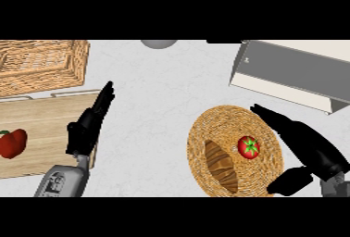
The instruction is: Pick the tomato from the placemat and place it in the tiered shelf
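A red tomato [249, 147] with a green stem lies on the round woven placemat [205, 125] at the lower right. A brown bread roll [221, 165] lies on the mat just left of it. My right hand [308, 148] is open just right of the tomato, fingers stretched up along the mat's right edge, thumb low near the mat's lower right rim. It does not touch the tomato. The grey tiered shelf [294, 74] stands at the upper right. My left hand [90, 124] rests open at the left, fingers pointing up.
A wooden cutting board [48, 125] at the left carries a red bell pepper [12, 143]. A wicker basket [41, 62] stands at the upper left. A grey round object [159, 43] peeks in at the top edge.
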### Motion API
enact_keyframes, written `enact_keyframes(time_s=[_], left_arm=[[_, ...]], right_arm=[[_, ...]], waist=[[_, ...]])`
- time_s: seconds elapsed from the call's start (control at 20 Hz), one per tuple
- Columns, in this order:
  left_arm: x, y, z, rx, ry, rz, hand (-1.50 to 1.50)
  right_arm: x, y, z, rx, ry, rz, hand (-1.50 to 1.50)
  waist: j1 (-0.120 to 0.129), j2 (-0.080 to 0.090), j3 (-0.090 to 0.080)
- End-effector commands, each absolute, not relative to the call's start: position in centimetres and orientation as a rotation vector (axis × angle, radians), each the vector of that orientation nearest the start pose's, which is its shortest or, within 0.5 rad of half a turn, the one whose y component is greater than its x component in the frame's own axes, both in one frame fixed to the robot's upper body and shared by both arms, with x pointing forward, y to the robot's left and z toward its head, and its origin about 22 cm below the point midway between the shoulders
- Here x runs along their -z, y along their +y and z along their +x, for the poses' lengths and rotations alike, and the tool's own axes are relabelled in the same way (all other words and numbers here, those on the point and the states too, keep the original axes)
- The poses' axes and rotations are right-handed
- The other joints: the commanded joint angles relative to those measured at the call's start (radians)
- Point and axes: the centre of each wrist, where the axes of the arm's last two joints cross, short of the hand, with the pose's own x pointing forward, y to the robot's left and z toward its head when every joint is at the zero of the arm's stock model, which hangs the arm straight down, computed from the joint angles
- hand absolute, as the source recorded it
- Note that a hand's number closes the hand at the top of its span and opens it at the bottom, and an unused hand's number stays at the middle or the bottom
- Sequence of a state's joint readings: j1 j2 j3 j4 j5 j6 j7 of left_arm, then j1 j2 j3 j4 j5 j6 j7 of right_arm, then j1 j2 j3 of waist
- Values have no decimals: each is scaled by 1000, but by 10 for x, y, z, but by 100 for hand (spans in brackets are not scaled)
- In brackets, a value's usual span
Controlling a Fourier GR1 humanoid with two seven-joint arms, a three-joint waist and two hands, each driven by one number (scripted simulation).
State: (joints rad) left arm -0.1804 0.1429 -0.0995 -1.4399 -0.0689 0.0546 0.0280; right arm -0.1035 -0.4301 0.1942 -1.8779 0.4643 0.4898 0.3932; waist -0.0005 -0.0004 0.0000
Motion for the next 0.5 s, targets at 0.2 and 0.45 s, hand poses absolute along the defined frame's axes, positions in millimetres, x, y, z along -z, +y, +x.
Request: enact_keyframes(time_s=[0.2, 0.45], left_arm=[[-12, 222, 286, 257, -1558, 116, 0], [-26, 236, 294, 255, -1590, 100, 0]], right_arm=[[-103, -226, 252, -1182, -1212, -493, -150], [-67, -256, 259, -1209, -1168, -507, -150]], waist=[[0, 0, 0], [1, 1, 0]])
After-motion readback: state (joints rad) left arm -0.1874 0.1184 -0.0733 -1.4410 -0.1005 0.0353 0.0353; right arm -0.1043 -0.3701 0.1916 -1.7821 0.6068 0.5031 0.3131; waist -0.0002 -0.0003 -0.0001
